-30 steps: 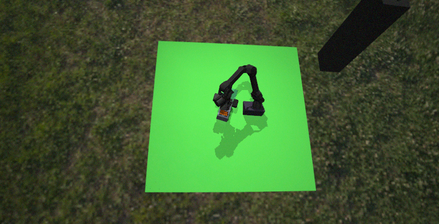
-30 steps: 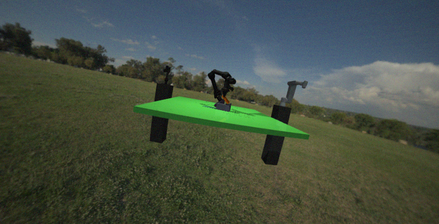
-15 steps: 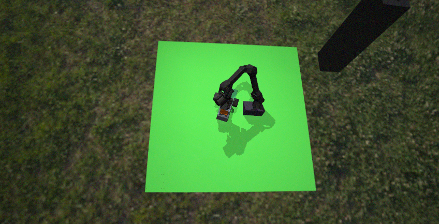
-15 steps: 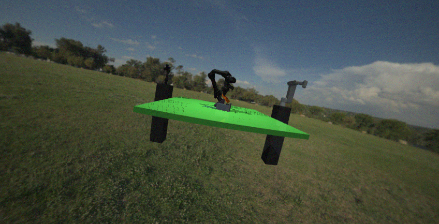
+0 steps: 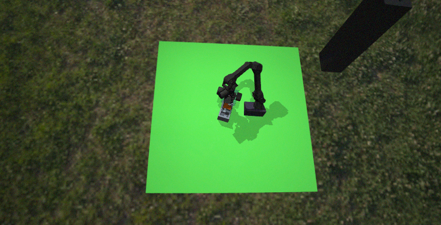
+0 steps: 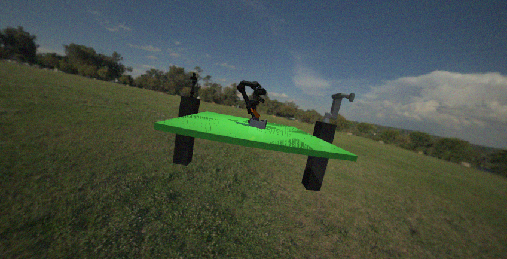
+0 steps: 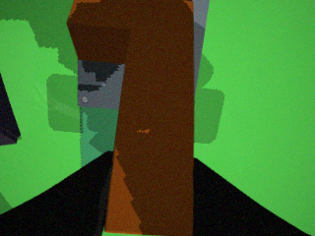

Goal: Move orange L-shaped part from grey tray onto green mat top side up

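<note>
Orange L-shaped part (image 5: 227, 106) (image 6: 254, 112) (image 7: 157, 98), pinched in black claw (image 6: 252, 107) (image 7: 152, 164), above grey tray (image 5: 223, 119) (image 6: 257, 124) (image 7: 99, 95)

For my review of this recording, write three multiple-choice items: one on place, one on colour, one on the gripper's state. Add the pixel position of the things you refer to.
1. Where is the grey tray (image 5: 224, 115) (image 6: 257, 124)?
A) On the grass
B) On the green surface (image 5: 191, 160) (image 6: 227, 131)
C) On a black pillar

2. What colour is the L-shaped part (image 5: 227, 106) (image 6: 254, 112) (image 7: 157, 98)?
A) Orange
B) Blue
C) White

3. The gripper (image 7: 152, 164) is:
A) open
B) shut on nothing
C) shut on the part

B: the top view shows the surface all round it.
A: its lit faces are orange.
C: the wrist view shows the part between the fingers.
</note>
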`<state>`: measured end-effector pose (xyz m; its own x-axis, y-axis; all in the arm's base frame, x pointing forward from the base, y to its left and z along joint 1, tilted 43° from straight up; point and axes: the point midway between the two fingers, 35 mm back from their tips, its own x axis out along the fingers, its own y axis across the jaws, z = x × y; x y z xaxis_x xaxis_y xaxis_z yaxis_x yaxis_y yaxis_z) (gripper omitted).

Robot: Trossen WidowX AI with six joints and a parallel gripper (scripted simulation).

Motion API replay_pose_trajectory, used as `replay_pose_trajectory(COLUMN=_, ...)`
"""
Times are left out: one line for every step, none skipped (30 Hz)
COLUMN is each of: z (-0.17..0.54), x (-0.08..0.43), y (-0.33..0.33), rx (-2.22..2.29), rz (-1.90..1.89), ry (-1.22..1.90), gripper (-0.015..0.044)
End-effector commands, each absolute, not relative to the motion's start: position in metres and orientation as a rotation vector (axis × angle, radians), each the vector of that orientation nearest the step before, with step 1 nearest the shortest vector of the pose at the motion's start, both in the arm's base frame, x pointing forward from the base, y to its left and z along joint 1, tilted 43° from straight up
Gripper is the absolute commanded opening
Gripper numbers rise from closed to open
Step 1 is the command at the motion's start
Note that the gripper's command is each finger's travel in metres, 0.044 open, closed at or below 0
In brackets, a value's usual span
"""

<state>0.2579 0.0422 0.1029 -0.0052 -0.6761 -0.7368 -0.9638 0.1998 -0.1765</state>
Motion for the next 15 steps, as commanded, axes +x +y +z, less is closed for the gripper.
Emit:
replay_pose_trajectory(z=0.112, x=0.252, y=0.031, rx=-1.552, rz=0.502, ry=1.755, gripper=0.0)
replay_pose_trajectory(z=0.115, x=0.251, y=0.028, rx=-1.552, rz=0.502, ry=1.755, gripper=0.0)
replay_pose_trajectory(z=0.117, x=0.25, y=0.025, rx=-1.552, rz=0.502, ry=1.755, gripper=0.0)
replay_pose_trajectory(z=0.119, x=0.248, y=0.023, rx=-1.553, rz=0.502, ry=1.755, gripper=0.0)
replay_pose_trajectory(z=0.122, x=0.247, y=0.02, rx=-1.553, rz=0.502, ry=1.756, gripper=0.0)
replay_pose_trajectory(z=0.124, x=0.246, y=0.018, rx=-1.553, rz=0.502, ry=1.756, gripper=0.0)
replay_pose_trajectory(z=0.127, x=0.245, y=0.015, rx=-1.553, rz=0.502, ry=1.756, gripper=0.0)
replay_pose_trajectory(z=0.13, x=0.243, y=0.012, rx=-1.553, rz=0.502, ry=1.756, gripper=0.0)
replay_pose_trajectory(z=0.133, x=0.241, y=0.008, rx=-1.553, rz=0.502, ry=1.756, gripper=0.0)
replay_pose_trajectory(z=0.136, x=0.24, y=0.005, rx=-1.553, rz=0.502, ry=1.756, gripper=0.0)
replay_pose_trajectory(z=0.139, x=0.238, y=0.002, rx=-1.553, rz=0.502, ry=1.757, gripper=0.0)
replay_pose_trajectory(z=0.142, x=0.236, y=-0.001, rx=-1.553, rz=0.502, ry=1.757, gripper=0.0)
replay_pose_trajectory(z=0.145, x=0.235, y=-0.005, rx=-1.554, rz=0.502, ry=1.757, gripper=0.0)
replay_pose_trajectory(z=0.148, x=0.233, y=-0.008, rx=-1.554, rz=0.502, ry=1.757, gripper=0.0)
replay_pose_trajectory(z=0.151, x=0.231, y=-0.011, rx=-1.554, rz=0.502, ry=1.757, gripper=0.0)
